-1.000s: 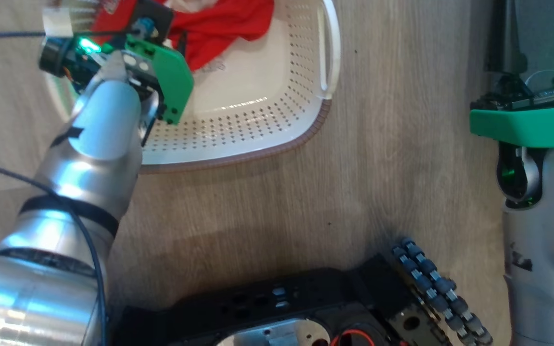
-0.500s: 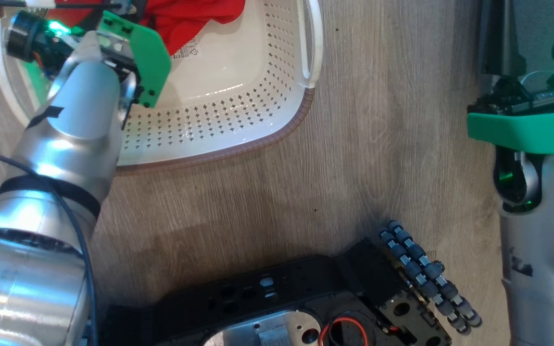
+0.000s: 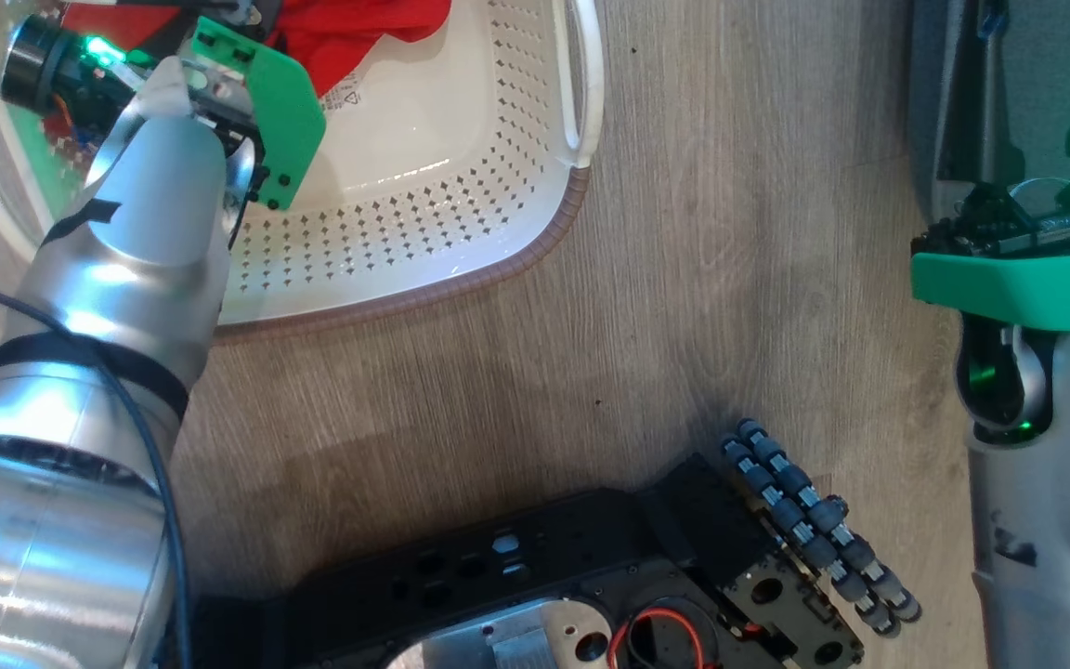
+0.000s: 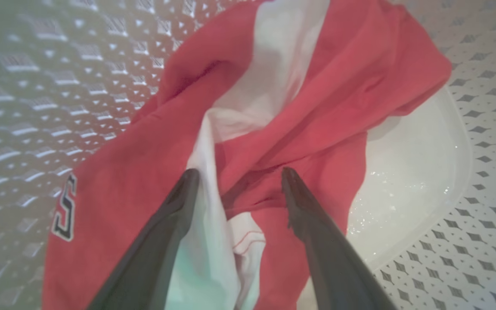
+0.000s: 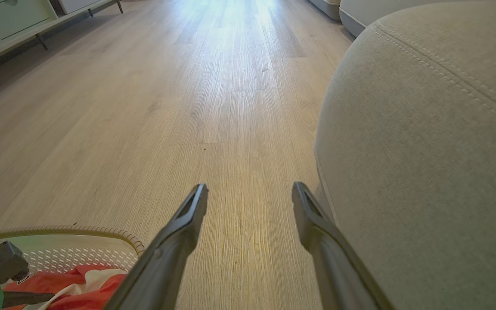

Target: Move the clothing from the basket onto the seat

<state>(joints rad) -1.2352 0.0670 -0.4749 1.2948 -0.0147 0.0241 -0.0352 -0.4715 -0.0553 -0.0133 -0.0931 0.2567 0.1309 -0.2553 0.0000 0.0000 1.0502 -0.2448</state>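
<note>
The clothing (image 4: pixel 317 107), red with white panels, lies bunched in the cream perforated basket (image 4: pixel 37 86). My left gripper (image 4: pixel 237 176) is open, its two fingers down on the cloth on either side of a red and white fold. In the head view the left wrist (image 3: pixel 256 121) reaches into the basket (image 3: pixel 461 223) towards the clothing (image 3: pixel 358 32). My right gripper (image 5: pixel 250 189) is open and empty above the wood floor, just left of the grey seat (image 5: pixel 424 150). The basket's brown rim (image 5: pixel 58 229) and the clothing (image 5: pixel 84 288) sit at that view's lower left.
The basket stands on a pale wood floor (image 3: pixel 730 279). My dark base (image 3: pixel 544 595) with its roller wheel (image 3: pixel 814 530) is near the bottom of the head view. The right forearm (image 3: pixel 1046 465) stands at the right. Low white furniture (image 5: pixel 15 21) lines the far left.
The whole head picture has shifted left, so the camera moved. The left wrist has edged a little further into the basket. Both grippers stay open.
</note>
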